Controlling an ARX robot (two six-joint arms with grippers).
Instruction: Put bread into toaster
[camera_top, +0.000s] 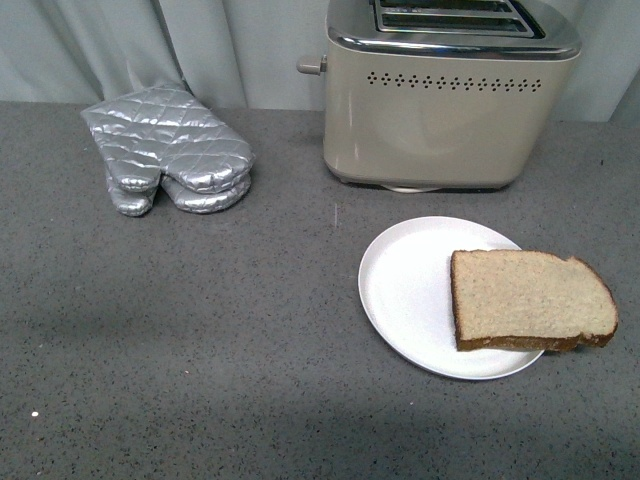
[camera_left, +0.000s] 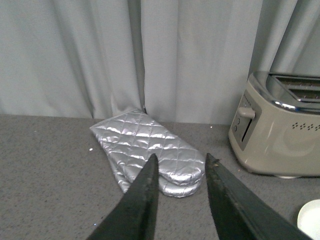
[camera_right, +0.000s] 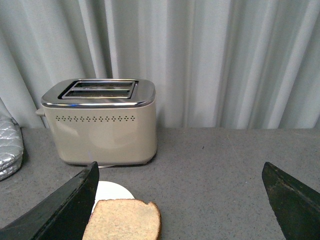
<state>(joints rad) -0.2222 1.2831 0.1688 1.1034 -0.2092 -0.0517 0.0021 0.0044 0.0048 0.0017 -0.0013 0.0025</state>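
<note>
A slice of light-brown bread (camera_top: 530, 298) with a dark crust lies flat on a round white plate (camera_top: 405, 290), overhanging its right rim. Behind it stands the beige toaster (camera_top: 450, 110) with a chrome top and two empty slots. Neither arm shows in the front view. In the right wrist view my right gripper (camera_right: 180, 172) is wide open and empty, the bread (camera_right: 124, 220) by its one finger and the toaster (camera_right: 102, 125) beyond. In the left wrist view my left gripper (camera_left: 181, 161) is only partly open and empty, above the counter short of the mitts, the toaster (camera_left: 280, 135) off to one side.
Two silver quilted oven mitts (camera_top: 170, 150) lie stacked at the back left of the grey speckled counter (camera_top: 200, 340). A pale curtain (camera_top: 200, 40) hangs close behind the toaster and mitts. The mitts (camera_left: 150, 150) lie well past my left fingertips.
</note>
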